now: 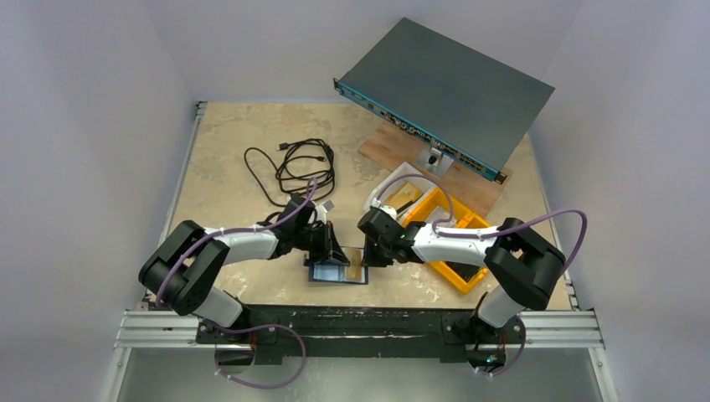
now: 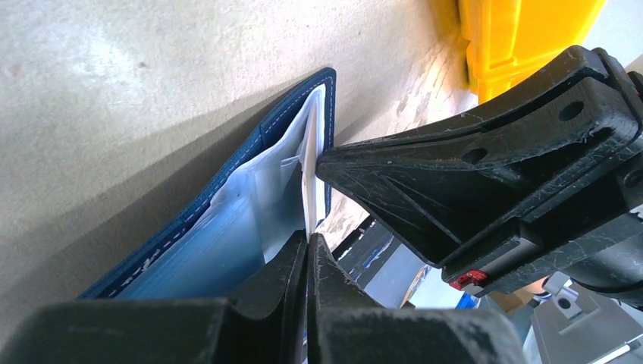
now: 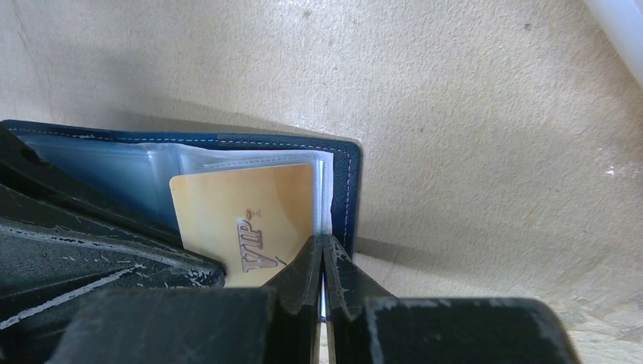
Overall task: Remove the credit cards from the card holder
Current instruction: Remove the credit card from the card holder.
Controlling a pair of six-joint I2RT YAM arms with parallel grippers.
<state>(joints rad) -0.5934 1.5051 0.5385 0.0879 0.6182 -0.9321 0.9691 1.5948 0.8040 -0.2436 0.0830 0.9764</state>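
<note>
Since the card holder (image 1: 337, 273) lies opened flat on the counter (image 1: 226, 151), just above my bases in the lower middle of the top view, I have both claws down on it, one from each side. My left claw (image 2: 308, 244) is pressed fully together, its tips at the edge of a gold card. I judge it is there to draw that card out.

My right claw (image 3: 324, 244) is likewise pinched to nothing, set at the right-hand leaf where the clear sleeves stack up. A thin pale sliver shows between its fingers, though I cannot tell whether that is a card's edge or only a sleeve. Just left of it the gold card (image 3: 243, 220) marked VIP sits within the holder's outline, so I judge no card is out yet.

Farther back, right of centre, the yellow bins (image 1: 456, 243) stand beside my right forearm. A black cable (image 1: 293, 163) coils at the upper left of the counter, and a grey rack unit (image 1: 444, 88) leans at the far upper right.
</note>
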